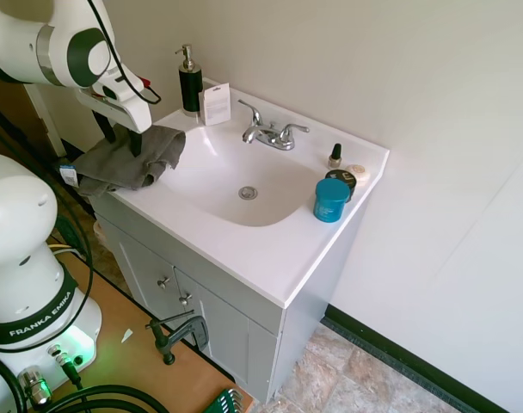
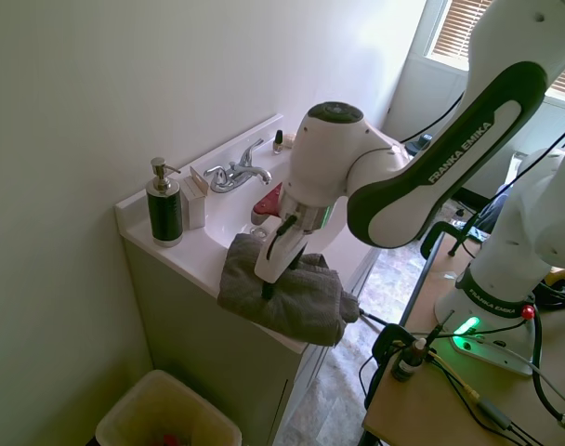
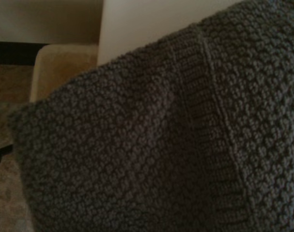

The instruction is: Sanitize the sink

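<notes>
Tool [image 1: 122, 138] fingers are seen spread astride a grey knitted cloth [image 1: 128, 161] draped over the front-left corner of the sink [image 1: 270, 249], beside the basin, so the overhanging cloth could be dragged off onto the floor if pinched shallowly.

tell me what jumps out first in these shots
A dark grey knitted cloth is draped over the sink's front corner, with the gripper down on it. Beside the basin sits a bright blue round tub, and a black soap pump stands at the back corner.
</notes>
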### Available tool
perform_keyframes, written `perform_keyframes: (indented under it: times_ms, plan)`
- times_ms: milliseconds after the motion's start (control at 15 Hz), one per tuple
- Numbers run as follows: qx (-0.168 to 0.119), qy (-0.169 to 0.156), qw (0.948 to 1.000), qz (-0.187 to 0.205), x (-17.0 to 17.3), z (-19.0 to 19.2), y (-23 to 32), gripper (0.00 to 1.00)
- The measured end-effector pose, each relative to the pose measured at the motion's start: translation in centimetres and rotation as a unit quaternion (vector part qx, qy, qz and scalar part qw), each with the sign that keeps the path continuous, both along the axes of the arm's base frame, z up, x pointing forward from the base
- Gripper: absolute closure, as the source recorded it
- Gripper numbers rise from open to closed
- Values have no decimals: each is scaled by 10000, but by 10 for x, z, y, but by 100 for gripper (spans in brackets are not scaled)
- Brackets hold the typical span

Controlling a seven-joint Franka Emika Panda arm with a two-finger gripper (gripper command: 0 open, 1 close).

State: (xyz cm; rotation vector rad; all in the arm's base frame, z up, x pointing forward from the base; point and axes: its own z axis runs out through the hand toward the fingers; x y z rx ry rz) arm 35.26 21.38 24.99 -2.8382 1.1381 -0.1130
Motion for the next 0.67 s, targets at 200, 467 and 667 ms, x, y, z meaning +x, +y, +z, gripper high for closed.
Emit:
perform_keyframes:
  times_ms: [200,467,667]
  plan:
    - [-56,54,10000,24,2,-6,-3,100]
    - [-57,100,9999,19,2,-7,-4,100]
    - [-31,175,9998,-29,5,-7,-9,100]
